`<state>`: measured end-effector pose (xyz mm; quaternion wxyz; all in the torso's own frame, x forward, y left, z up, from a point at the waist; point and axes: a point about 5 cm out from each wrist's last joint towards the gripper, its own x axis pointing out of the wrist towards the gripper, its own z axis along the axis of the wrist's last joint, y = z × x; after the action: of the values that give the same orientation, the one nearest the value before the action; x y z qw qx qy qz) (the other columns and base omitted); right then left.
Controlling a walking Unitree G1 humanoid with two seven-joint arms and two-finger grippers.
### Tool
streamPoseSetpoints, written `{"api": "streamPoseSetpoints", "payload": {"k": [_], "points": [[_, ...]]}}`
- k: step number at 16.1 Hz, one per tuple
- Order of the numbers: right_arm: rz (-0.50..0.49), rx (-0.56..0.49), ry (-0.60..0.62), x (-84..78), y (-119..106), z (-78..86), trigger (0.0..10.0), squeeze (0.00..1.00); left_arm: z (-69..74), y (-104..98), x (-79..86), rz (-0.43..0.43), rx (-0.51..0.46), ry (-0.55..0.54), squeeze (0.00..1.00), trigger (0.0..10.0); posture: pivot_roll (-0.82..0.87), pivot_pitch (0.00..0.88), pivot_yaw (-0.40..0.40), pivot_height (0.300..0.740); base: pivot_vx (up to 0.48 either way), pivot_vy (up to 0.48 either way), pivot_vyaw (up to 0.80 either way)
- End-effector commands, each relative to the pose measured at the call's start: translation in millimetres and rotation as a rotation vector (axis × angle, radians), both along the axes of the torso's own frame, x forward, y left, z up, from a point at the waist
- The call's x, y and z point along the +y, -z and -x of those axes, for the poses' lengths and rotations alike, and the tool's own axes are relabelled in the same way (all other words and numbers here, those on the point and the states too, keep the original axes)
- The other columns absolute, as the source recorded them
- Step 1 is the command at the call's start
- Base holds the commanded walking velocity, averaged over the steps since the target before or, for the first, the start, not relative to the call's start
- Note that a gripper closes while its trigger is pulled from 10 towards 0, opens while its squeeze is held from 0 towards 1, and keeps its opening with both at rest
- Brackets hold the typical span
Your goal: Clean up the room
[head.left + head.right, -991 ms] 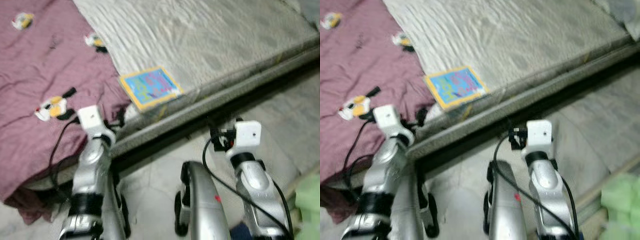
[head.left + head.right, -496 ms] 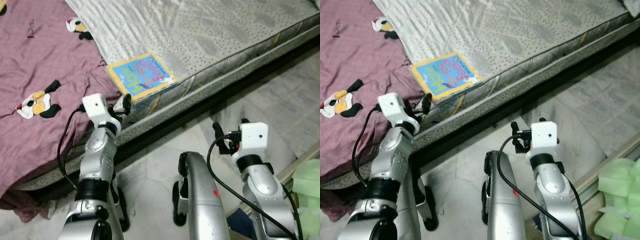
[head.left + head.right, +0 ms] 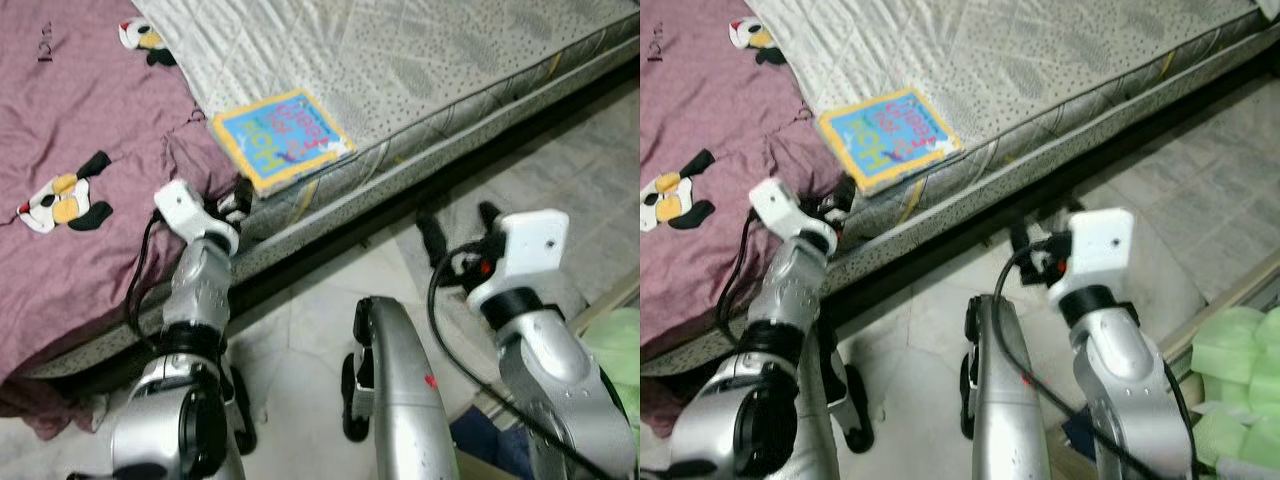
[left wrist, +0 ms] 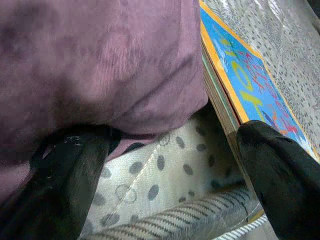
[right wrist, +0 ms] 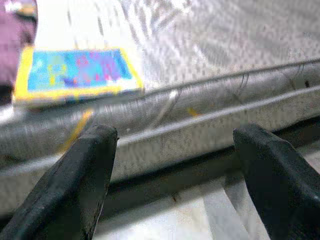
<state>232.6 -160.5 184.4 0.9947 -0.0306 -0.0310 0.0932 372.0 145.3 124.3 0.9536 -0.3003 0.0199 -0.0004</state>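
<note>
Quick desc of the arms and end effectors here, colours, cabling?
Both arms are silver metal with black joint bands. Each wrist carries a white boxy camera housing, fed by a loose black cable. The left end effector and right end effector each have two long black fingers.

Left arm reaches forward and up, silver forearm rising to its white wrist block — the left claw [image 3: 240, 197] sits just past it, black fingers [image 4: 65, 185] spread wide apart in the wrist view. Right arm is bent at the elbow, its white wrist block raised and turned inward, a black cable looping down along the forearm. The right claw [image 3: 455, 225] points ahead, its two black fingers [image 5: 82, 175] parted — a broad gap between them.
</note>
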Motion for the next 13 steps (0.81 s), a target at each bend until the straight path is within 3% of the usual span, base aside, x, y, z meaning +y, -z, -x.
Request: {"api": "streamPoseSetpoints", "payload": {"k": [1,4,7,13], "points": [[-0.010,0.017,0.033,-6.3,-5,0.6,10.0,0.00,-1.5,3,-4.9,0.024,0.008,0.019,0.00,10.0,-0.20,0.384,-0.070,0.529,0.000,0.000,0.00],[-0.025,0.028,0.064,-12.5,-9,-3.7,10.0,0.00,-5.2,-5,-9.6,0.046,-0.028,0.022,0.00,10.0,-0.20,0.383,-0.070,0.529,0.000,0.000,0.00],[-0.015,0.034,0.085,-14.7,-8,-4.5,10.0,0.00,-5.3,-8,-13.5,0.128,-0.049,0.038,0.00,10.0,-0.20,0.380,-0.068,0.529,0.000,0.000,0.00],[-0.064,0.045,-0.045,3.1,-16,1.3,10.0,0.00,-14.2,-10,-38.1,0.184,0.021,0.214,0.00,10.0,-0.22,0.381,-0.065,0.529,0.000,0.000,0.00]]}}
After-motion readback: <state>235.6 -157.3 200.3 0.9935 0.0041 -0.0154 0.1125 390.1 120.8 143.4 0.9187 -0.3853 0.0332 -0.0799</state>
